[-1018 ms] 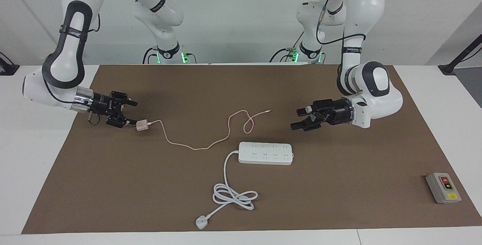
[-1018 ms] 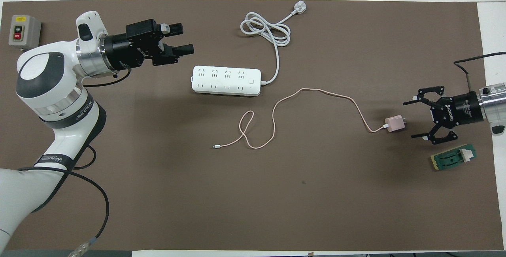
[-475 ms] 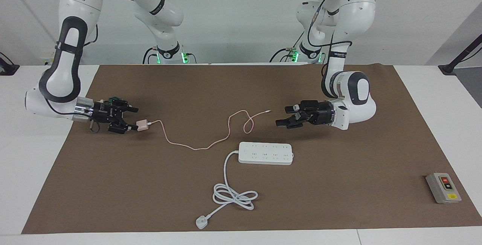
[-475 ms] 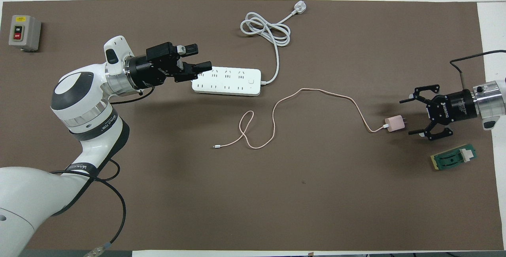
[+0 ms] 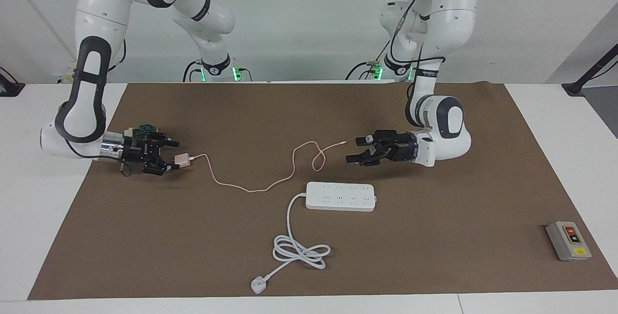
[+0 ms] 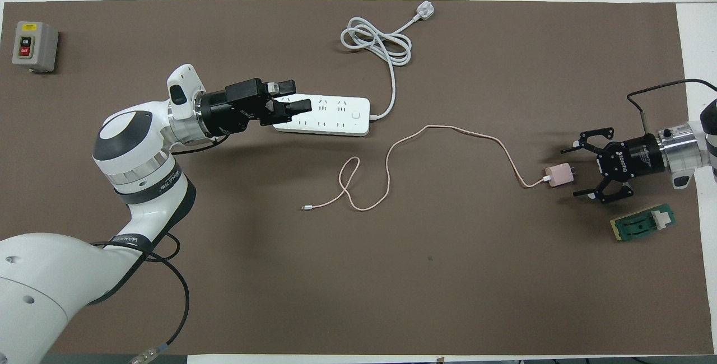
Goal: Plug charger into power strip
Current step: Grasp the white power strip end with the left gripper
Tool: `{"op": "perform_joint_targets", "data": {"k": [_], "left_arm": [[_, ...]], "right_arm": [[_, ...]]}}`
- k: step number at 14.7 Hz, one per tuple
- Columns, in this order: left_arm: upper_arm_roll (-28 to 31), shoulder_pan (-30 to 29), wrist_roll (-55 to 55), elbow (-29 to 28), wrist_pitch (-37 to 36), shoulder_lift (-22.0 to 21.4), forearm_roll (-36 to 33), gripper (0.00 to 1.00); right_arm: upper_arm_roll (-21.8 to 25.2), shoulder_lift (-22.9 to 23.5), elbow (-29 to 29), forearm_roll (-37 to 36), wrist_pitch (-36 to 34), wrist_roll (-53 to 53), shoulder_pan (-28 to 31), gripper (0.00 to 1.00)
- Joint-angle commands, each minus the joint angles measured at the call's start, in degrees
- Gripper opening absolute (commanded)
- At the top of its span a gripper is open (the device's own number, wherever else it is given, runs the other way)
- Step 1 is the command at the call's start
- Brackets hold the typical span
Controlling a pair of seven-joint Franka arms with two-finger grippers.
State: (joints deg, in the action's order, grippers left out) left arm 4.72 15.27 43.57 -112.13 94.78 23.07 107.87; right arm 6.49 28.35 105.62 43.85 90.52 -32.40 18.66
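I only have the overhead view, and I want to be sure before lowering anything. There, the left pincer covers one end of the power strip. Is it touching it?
Observer: No. In the facing view the left pincer hangs open in the air, and mat shows between it and the power strip.
Operator: And how high is the right pincer, the one by the charger?
Observer: Low. The right pincer is down at the height of the charger, just above the mat.
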Motion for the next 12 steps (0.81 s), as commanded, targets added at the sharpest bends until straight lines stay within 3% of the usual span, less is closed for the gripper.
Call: {"op": "perform_joint_targets", "data": {"k": [1,4,7,12], "left_arm": [[1.61,1.95,3.10,-2.56,4.95,-1.01,-1.68,1.00],[3.01,3.88,3.10,-2.92,6.03,-0.93,-2.84,1.00],[9.59,9.58,2.76,-2.57,5.85,-0.66,-2.84,1.00],[9.96,9.86,2.49,-1.96,5.94,-0.84,-3.36,1.00]], "right_arm": [[-0.42,1.53,-1.73,0.36,-0.78,1.20,0.59,1.00],[-0.42,2.67,-2.17,0.01,-0.08,1.20,0.24,1.00],[-0.51,2.85,-2.26,-1.66,0.18,1.28,0.06,1.00],[-0.42,2.94,-2.96,-3.94,0.10,1.55,0.24,1.00]]}}
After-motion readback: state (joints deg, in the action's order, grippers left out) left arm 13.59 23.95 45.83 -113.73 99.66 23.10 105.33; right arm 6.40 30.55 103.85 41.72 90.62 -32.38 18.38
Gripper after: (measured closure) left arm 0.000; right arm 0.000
